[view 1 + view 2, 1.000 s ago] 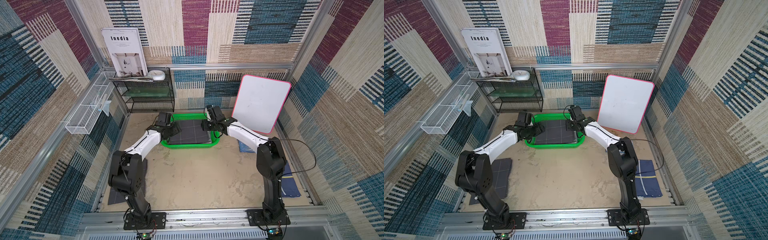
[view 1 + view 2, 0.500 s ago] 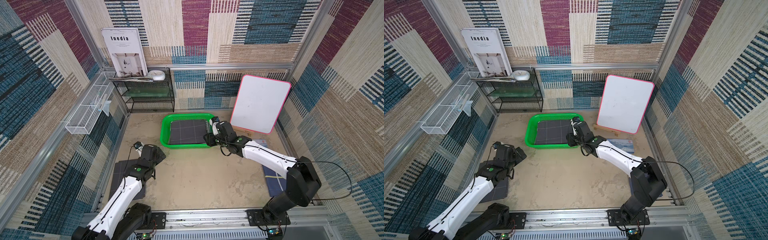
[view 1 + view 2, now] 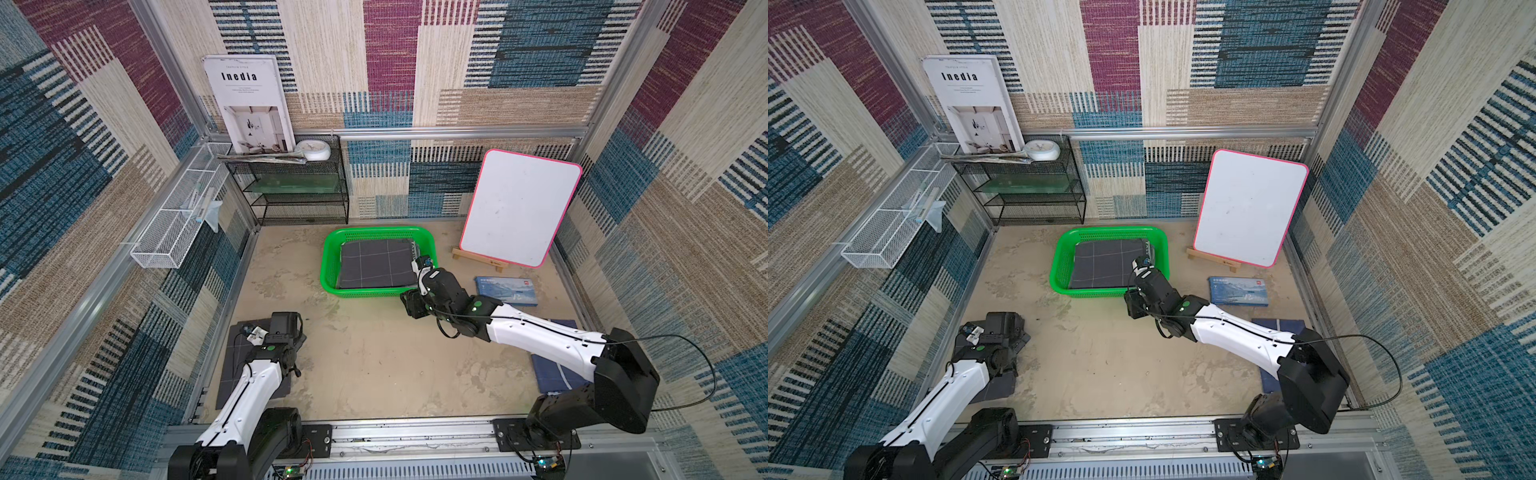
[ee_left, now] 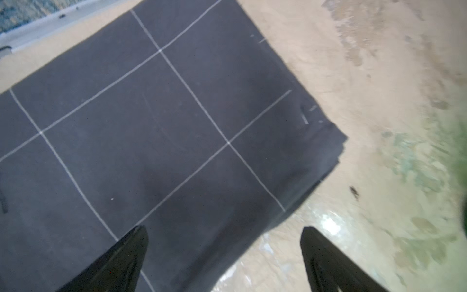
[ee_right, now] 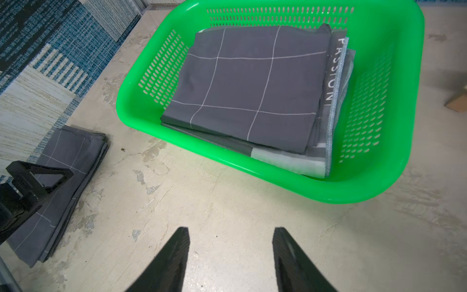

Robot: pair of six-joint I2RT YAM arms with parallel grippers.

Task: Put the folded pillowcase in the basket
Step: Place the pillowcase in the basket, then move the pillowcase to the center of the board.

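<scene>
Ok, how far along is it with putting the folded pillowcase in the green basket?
Done: one folded grey checked pillowcase lies in the green basket. In hand: nothing; the right gripper is open and empty near the basket, the left gripper open above a second folded pillowcase outside it. Left: probably that one.

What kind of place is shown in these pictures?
Probably a robot test cell staged as a home corner: carpet-covered walls on an aluminium frame, a black shelf with a clock, a green basket holding folded linen.

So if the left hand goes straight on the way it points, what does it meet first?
Probably the folded pillowcase on the table, near its edge; the open left hand points at it. Depth is unclear.
</scene>
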